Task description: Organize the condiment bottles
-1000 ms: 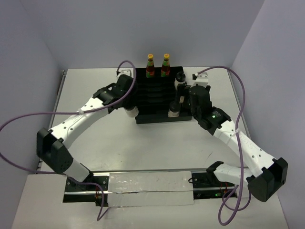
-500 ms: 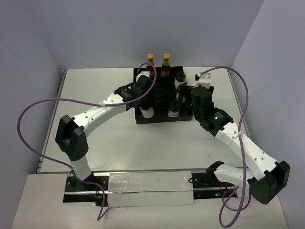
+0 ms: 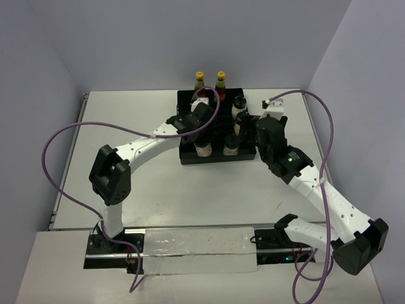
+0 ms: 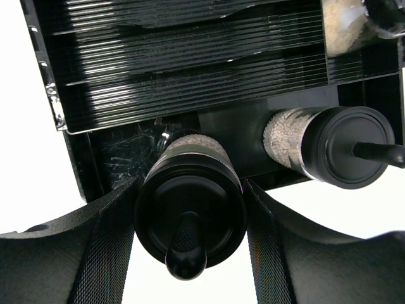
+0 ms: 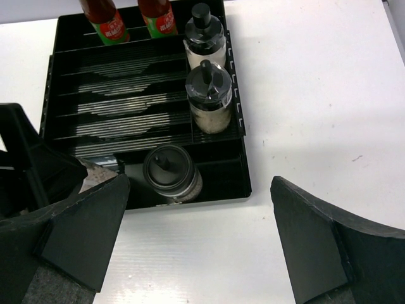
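Observation:
My left gripper (image 4: 190, 190) is shut on a squat clear jar with a black lid (image 4: 190, 218), at the front left of the black slotted tray (image 3: 190, 101); from above, the held jar (image 3: 202, 149) shows under the left gripper (image 3: 201, 136). A second jar (image 4: 335, 145) stands beside it in the front row. My right gripper (image 5: 202, 244) hangs open over bare table before the tray's right front corner, with nothing between its fingers. Two more jars (image 5: 207, 95) (image 5: 204, 38) stand along the tray's right side. Two red-labelled sauce bottles (image 3: 199, 82) (image 3: 221, 81) stand at the back.
The tray (image 5: 247, 183) sits at the back middle of the white table (image 3: 126, 183), with ribbed slots across its centre. Purple cables (image 3: 63, 136) loop over the left and right sides. A grey wall closes the back.
My left arm has swung right from the tray's left side, carrying the jar to the tray's front row. The right gripper has shifted only slightly and stays open.

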`<action>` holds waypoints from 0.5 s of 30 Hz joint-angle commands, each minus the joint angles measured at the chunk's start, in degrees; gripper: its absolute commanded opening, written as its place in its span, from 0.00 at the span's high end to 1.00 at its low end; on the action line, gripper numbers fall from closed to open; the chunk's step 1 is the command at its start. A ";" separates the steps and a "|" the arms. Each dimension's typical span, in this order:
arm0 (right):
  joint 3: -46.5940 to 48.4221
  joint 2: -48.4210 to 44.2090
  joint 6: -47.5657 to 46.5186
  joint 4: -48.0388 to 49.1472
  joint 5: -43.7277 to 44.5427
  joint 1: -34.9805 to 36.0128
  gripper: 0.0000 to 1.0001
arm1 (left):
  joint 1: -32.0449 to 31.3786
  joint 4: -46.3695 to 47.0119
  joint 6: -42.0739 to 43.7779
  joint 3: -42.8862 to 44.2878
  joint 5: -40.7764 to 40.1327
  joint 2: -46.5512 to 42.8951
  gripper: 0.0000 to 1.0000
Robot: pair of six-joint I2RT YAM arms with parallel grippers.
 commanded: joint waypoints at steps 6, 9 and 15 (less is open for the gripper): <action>-0.66 -2.11 -0.07 0.30 1.32 -0.39 0.00 | -1.86 5.82 -0.31 3.14 -2.47 2.60 0.88; -0.79 -2.45 -0.01 0.20 1.53 -0.39 0.00 | -2.29 6.17 0.24 3.31 -2.02 3.31 0.66; -0.96 -2.91 0.25 -0.11 1.67 -0.34 0.00 | -2.60 6.27 0.65 3.84 -1.30 3.02 0.02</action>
